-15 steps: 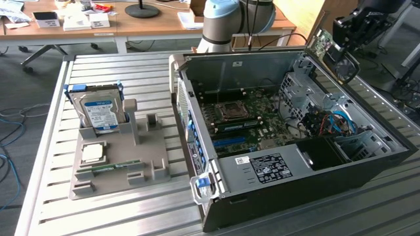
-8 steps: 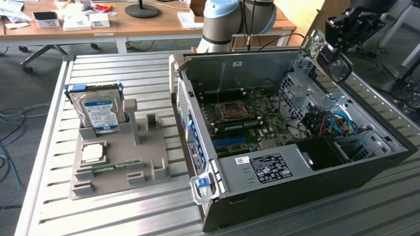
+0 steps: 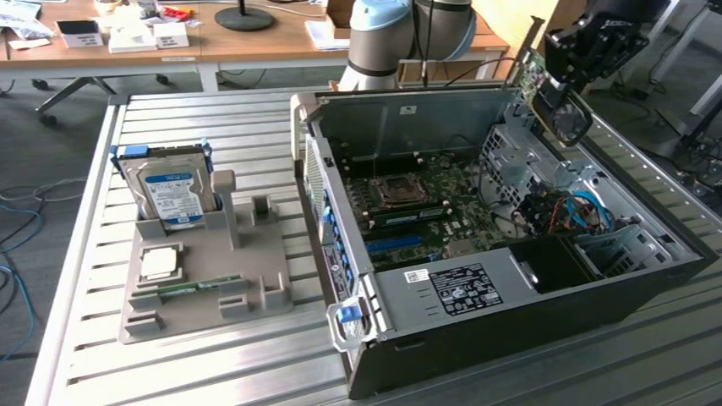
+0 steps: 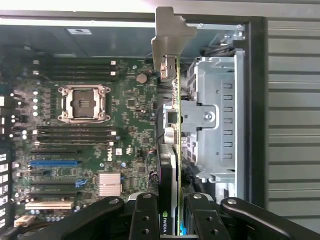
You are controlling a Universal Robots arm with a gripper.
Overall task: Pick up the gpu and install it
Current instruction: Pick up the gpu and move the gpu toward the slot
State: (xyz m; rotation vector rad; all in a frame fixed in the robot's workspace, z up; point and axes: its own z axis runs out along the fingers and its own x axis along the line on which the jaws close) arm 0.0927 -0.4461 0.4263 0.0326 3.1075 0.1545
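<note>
The open computer case lies on its side with its cover off. Inside it sit the green motherboard with a bare CPU socket, a labelled power supply at the near end, a grey metal drive cage and a bundle of blue cables.

The gripper hangs over the case's far corner on the exterior view's right, its fingers clamped on the gpu. The card is held on edge, clear of the board, and in the wrist view it lines up between motherboard and drive cage, its silver bracket at the end away from the fingers.

To the exterior view's left stands a grey parts holder. It carries a hard drive upright in a slot, a processor chip lying flat and a memory stick beside it.

Case and holder rest, a little apart, on a slatted metal table. Behind it rises the arm's pale base, with wooden desks beyond, and loose cables trail on the grey floor.
</note>
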